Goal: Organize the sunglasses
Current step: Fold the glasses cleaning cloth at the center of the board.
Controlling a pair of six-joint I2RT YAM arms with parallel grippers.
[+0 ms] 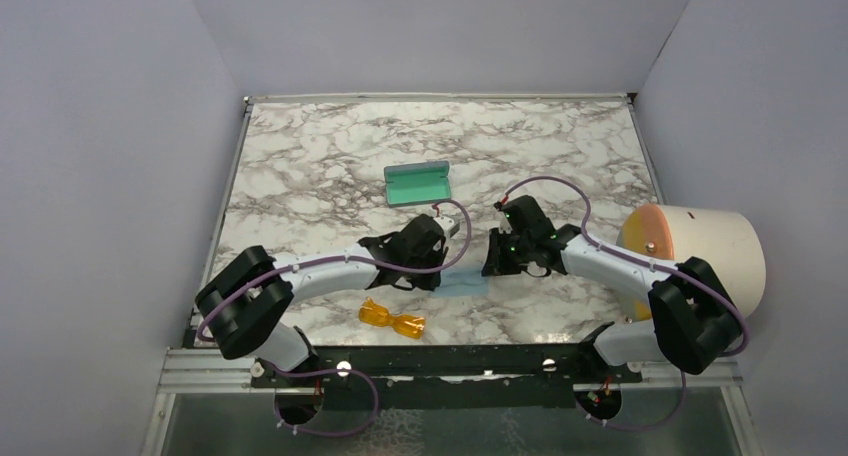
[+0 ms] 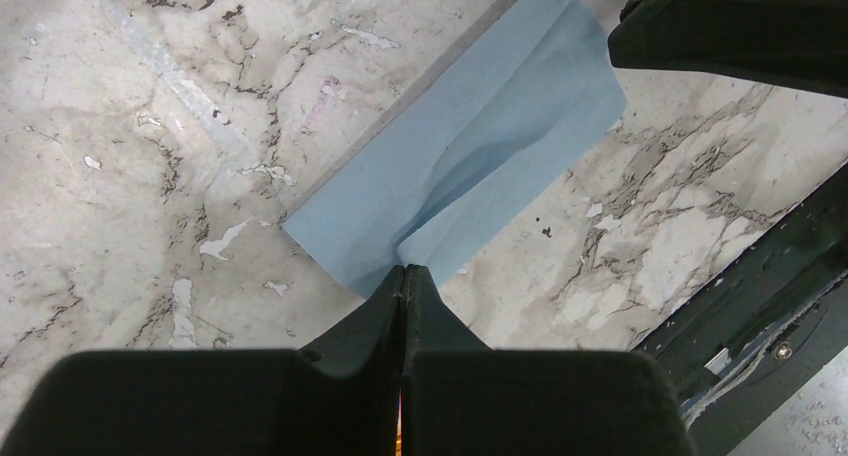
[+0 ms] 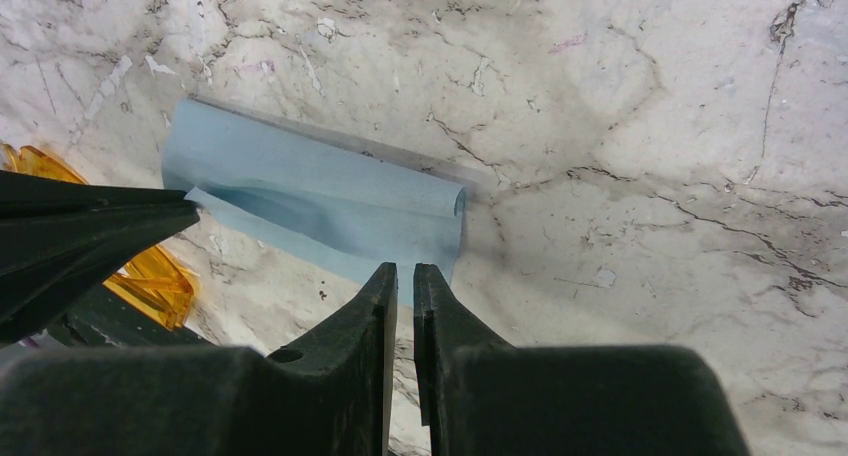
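Observation:
The light blue cloth (image 1: 466, 282) lies partly folded over on the marble table, between my two grippers. My left gripper (image 2: 404, 269) is shut on one corner of the cloth (image 2: 470, 166), which puckers up at the tips. My right gripper (image 3: 405, 267) hangs over the opposite edge of the cloth (image 3: 320, 191) with its jaws a narrow gap apart and nothing seen between them. The orange sunglasses (image 1: 392, 319) lie folded near the front edge, apart from both grippers; part of them shows in the right wrist view (image 3: 150, 276). The open case (image 1: 417, 183), teal inside, lies further back.
A large cream cylinder with an orange end (image 1: 700, 251) lies at the right edge beside the right arm. A black rail (image 1: 450, 361) runs along the table's front edge. Grey walls enclose the table on three sides.

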